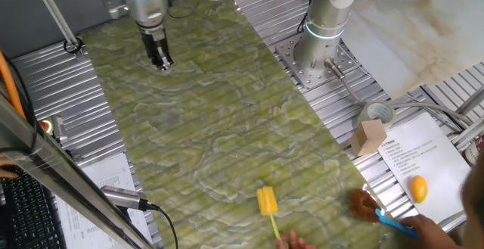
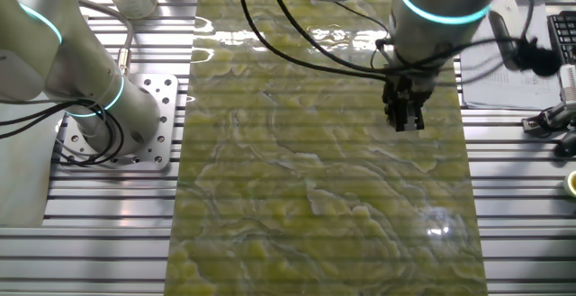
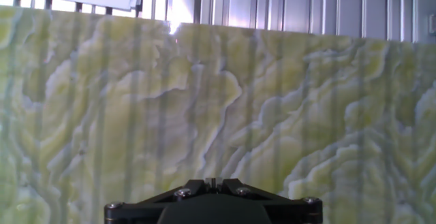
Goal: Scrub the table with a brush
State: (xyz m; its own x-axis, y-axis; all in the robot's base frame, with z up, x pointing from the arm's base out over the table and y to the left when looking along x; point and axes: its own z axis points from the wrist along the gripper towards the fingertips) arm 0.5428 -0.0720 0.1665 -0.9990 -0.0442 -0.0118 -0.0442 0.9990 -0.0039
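Black and bare, our gripper (image 1: 162,62) hangs well above the far end of the table (image 1: 219,135), fingers drawn together on nothing as far as the hand view shows. The brush (image 1: 267,202) lies at the opposite end, well apart from us, head flat on the green marbling, with a person's hand (image 1: 299,242) at its handle. We judge that nothing is scrubbed yet; fetching, gripping and scrubbing all remain.

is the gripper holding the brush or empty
Empty: the gripper hangs over the table while the brush lies far off.
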